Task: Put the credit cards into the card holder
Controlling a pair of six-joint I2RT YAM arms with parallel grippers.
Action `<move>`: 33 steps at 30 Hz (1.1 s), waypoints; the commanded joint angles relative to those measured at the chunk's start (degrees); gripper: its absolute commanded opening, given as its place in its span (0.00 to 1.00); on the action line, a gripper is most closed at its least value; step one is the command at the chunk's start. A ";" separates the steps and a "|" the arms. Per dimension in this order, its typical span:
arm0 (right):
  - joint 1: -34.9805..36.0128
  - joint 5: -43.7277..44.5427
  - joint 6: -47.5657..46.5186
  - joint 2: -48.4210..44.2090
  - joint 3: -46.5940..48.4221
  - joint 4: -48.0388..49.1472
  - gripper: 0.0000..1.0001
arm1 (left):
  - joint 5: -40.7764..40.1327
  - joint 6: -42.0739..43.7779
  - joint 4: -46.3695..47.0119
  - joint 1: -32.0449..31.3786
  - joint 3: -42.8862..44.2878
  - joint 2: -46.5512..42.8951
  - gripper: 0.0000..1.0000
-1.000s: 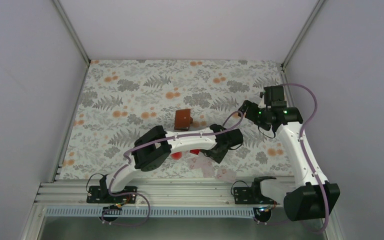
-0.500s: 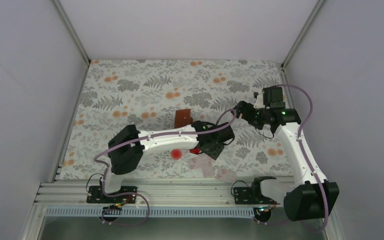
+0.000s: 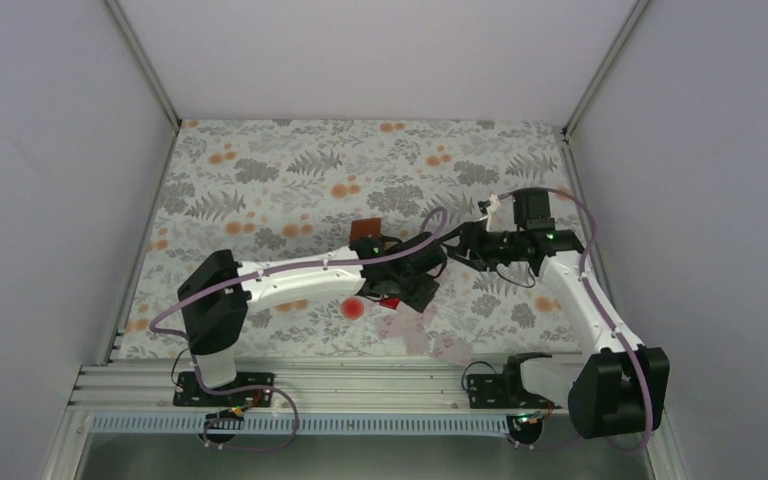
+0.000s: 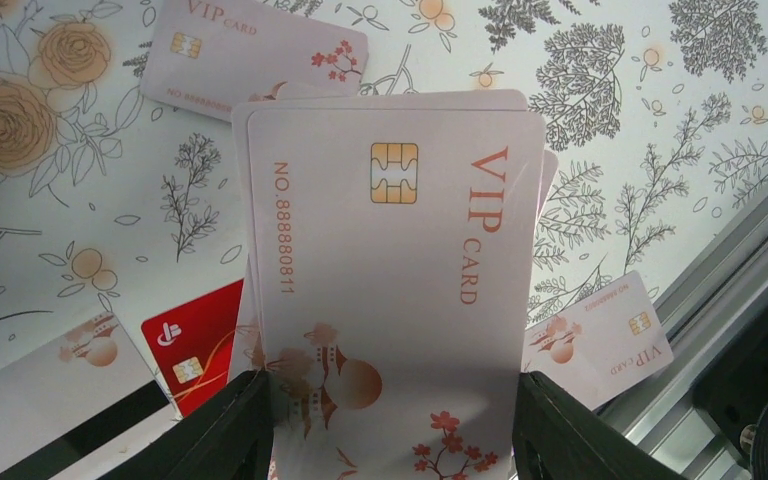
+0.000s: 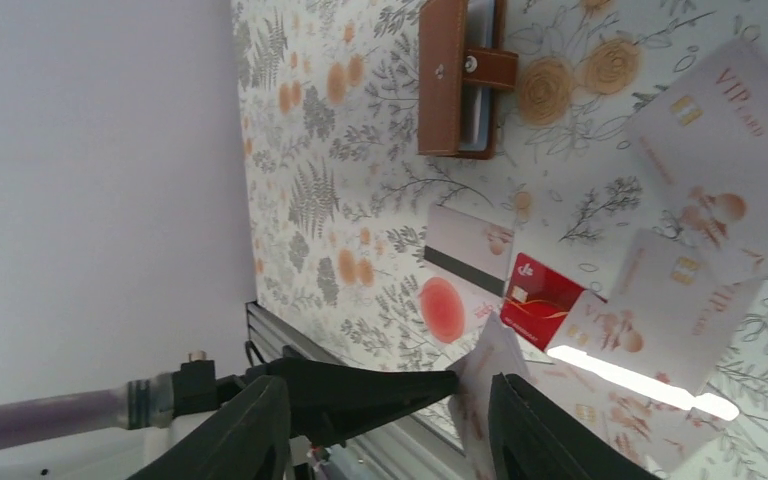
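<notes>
My left gripper (image 4: 390,400) is shut on a stack of pale VIP credit cards (image 4: 390,240), which stand up between its black fingers (image 4: 235,430). In the top view it hangs mid-table (image 3: 415,275), with my right gripper (image 3: 457,250) close at its right. Seen from the right wrist, my right gripper (image 5: 388,390) is open, its jaws on either side of the left gripper's fingertip and the edge-on card stack (image 5: 480,385). The brown card holder (image 5: 457,80) lies on the cloth just beyond (image 3: 368,232). A red card (image 4: 195,340) lies below among loose pale ones (image 4: 255,50).
More loose cards lie on the floral cloth near the front rail (image 4: 600,335), one with a black stripe (image 5: 470,245). A round red spot (image 3: 353,307) is on the cloth. The aluminium rail (image 3: 360,385) runs along the near edge, and grey walls stand on three sides.
The left arm has lifted its card stack. The right arm swung left and down to the stack, and its jaws have narrowed.
</notes>
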 commanded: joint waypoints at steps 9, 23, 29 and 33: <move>1.76 -4.30 0.53 -0.81 -4.05 -0.67 0.50 | 0.82 0.50 4.98 -0.06 -1.07 -2.22 0.51; 2.30 -3.38 -2.66 -1.81 -4.80 -1.82 0.38 | -0.62 -3.48 4.32 0.08 -1.25 -4.89 0.50; 3.52 -3.49 -2.57 -1.38 -4.65 -1.51 0.25 | -0.60 -3.97 3.12 0.11 1.28 -3.06 0.50; 3.91 -1.44 -3.54 -1.28 -4.46 -2.90 0.24 | -0.68 -4.16 2.82 0.12 1.81 -2.34 0.50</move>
